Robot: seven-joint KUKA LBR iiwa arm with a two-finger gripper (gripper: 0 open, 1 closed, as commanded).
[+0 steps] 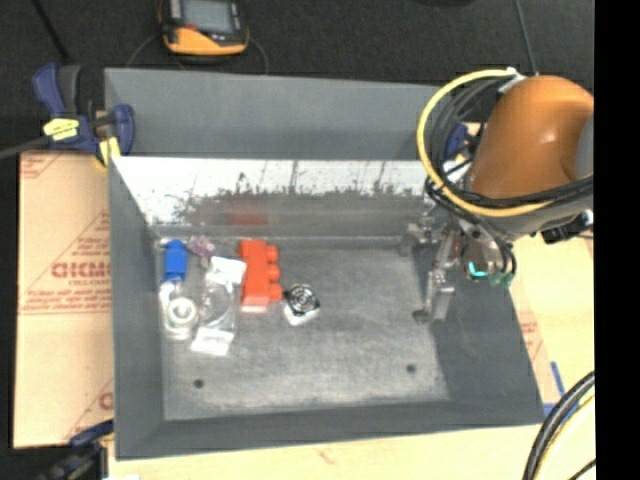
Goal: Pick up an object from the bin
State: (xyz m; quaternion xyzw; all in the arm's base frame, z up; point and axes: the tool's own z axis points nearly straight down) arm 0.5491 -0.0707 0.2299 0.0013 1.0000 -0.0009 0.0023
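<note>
Grey metal bin [330, 368], floor mostly bare. Gripper [434, 293] hangs well right of orange toy brick [260, 274], over bare floor w/ nothing in it; can't tell how wide it's set. Blue cylinder [175, 259] sits left of brick, small silver-white bit [300, 303] just right of it. Prob. approach step. Next: shift toward brick, line up, descend.

Honestly, nothing here that we can actually read. The white label [212, 342] lying with the clear bags [222, 303] just left of the orange block [259, 275] is too small for us to make out any print. Same story with the screen of the orange-and-black handheld device [204, 21] far beyond the orange block: we can't read anything on it.
</note>
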